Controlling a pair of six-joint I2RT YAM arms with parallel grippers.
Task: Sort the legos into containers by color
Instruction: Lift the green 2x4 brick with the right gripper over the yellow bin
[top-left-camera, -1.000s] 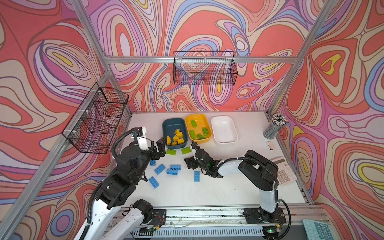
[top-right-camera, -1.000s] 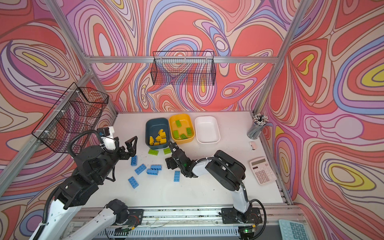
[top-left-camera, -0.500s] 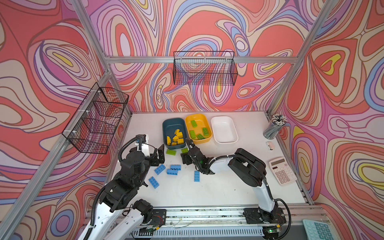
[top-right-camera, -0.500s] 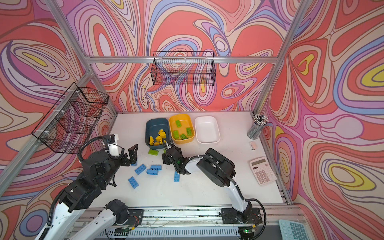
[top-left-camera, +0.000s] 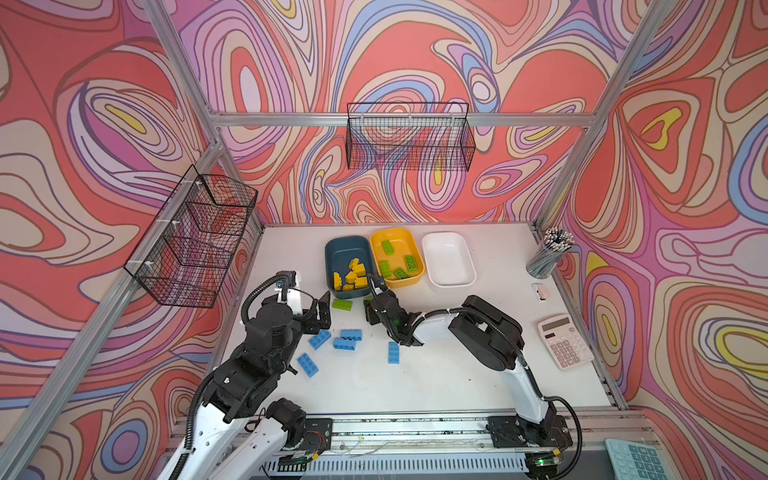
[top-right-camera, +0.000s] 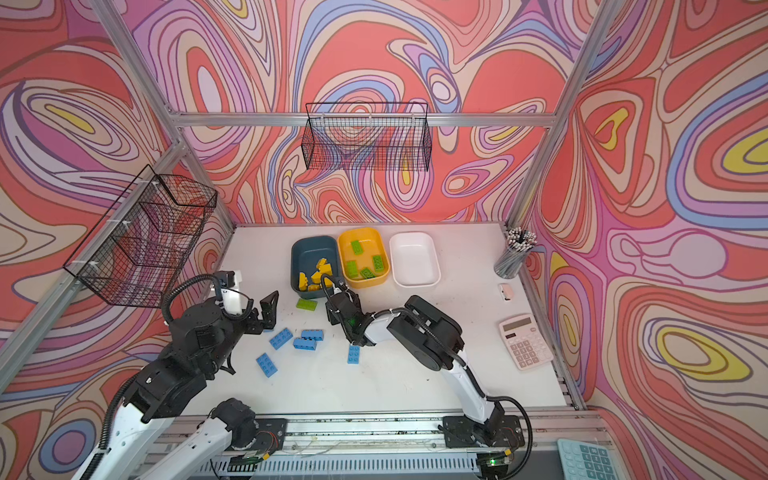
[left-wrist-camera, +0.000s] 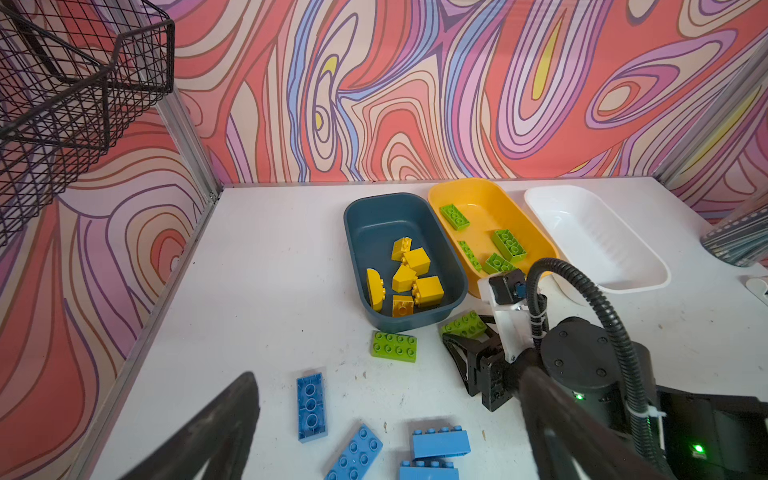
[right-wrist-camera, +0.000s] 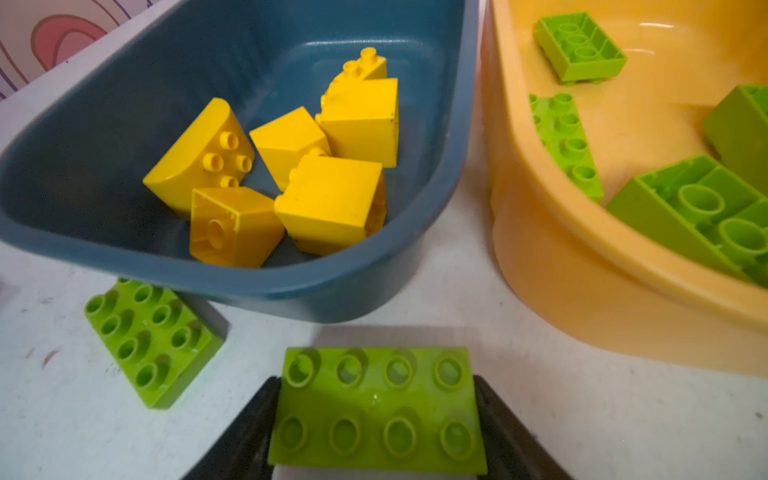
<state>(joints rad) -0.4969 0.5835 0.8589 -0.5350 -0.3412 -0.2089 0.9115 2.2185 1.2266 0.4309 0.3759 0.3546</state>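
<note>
Our left arm (top-left-camera: 266, 332) rises from its base and folds forward at the elbow, with the wrist turned toward the middle. The left gripper (top-left-camera: 325, 312) has its jaws spread wide. Our right arm (top-left-camera: 486, 332) reaches low across from the right, elbow lifted, white forearm stretched leftward and wrist tipped down. The right gripper (right-wrist-camera: 374, 384) is clamped on a lime green brick (right-wrist-camera: 376, 415), and its black fingers (right-wrist-camera: 257, 415) press against the two short ends.
</note>
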